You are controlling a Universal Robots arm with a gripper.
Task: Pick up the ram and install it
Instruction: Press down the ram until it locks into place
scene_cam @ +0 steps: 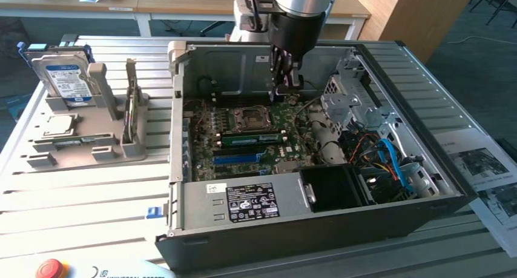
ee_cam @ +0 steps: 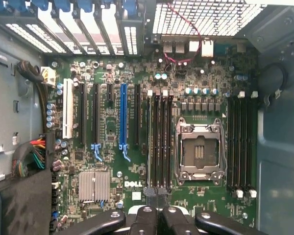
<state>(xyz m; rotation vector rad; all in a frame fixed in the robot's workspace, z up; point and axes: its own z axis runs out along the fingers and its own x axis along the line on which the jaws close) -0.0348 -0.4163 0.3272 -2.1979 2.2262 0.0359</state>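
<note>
Ram seated beside socket, fingers pinched together (empty) above motherboard, case wall near

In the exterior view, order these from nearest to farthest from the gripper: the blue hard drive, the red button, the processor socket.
1. Processor socket, inside the computer case, beside the gripper.
2. Hard drive, upright in the grey stand outside the case, on the exterior view's left.
3. Red button, at the exterior view's lower left corner.

Wooden desks behind; wooden cabinet at exterior view's right; grey-blue carpet; slatted metal table.
</note>
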